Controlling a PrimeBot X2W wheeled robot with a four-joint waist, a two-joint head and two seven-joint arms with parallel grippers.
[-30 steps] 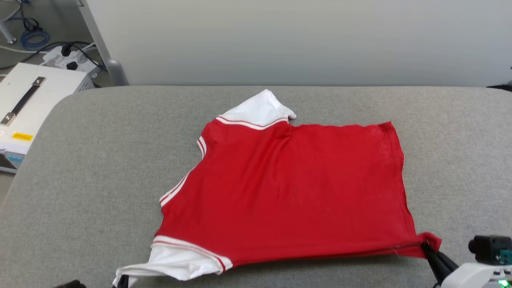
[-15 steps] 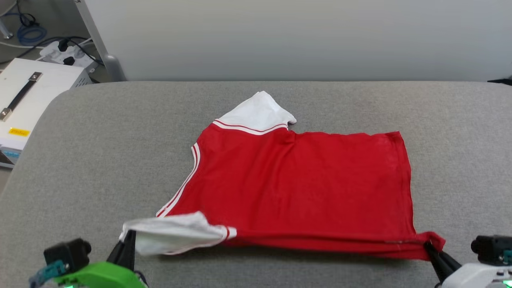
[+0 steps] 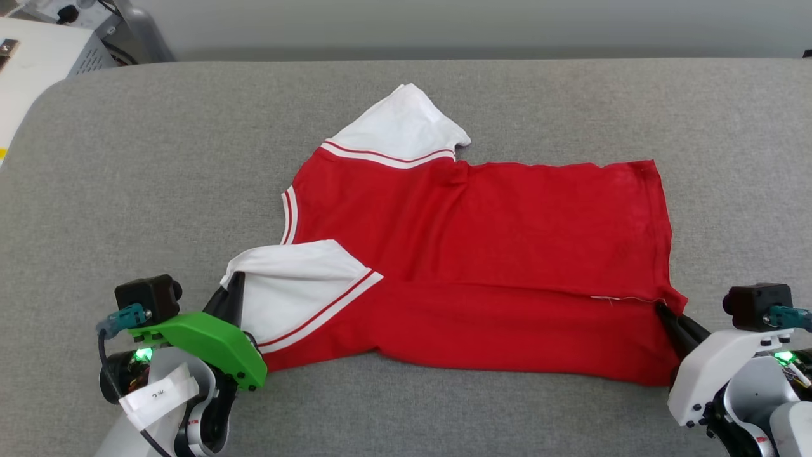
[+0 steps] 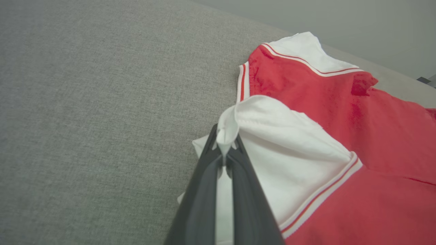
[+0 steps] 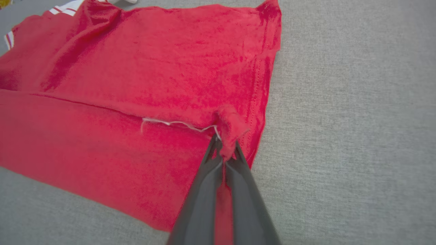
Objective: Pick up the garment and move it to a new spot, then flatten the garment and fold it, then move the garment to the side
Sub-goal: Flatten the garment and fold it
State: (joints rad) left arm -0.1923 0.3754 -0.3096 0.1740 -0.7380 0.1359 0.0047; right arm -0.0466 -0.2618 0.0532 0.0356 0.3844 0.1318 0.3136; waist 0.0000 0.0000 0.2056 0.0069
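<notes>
Two pinches on garment (image 3: 495,241): left tool (image 3: 236,280) sleeve (image 3: 298,285), right tool (image 3: 661,308) hem (image 5: 231,126); grey cushion (image 3: 158,158) around

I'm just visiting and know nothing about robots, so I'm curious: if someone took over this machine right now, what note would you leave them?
Garment: spread on the grey padded surface, plain red side up, its near edge turned over onto the body.
Left gripper: jaws shut on the near white sleeve.
Right gripper: jaws shut on the red hem corner.
Done: laid flat, first fold under way.
Left: finish folding, let go, move it aside.
</notes>
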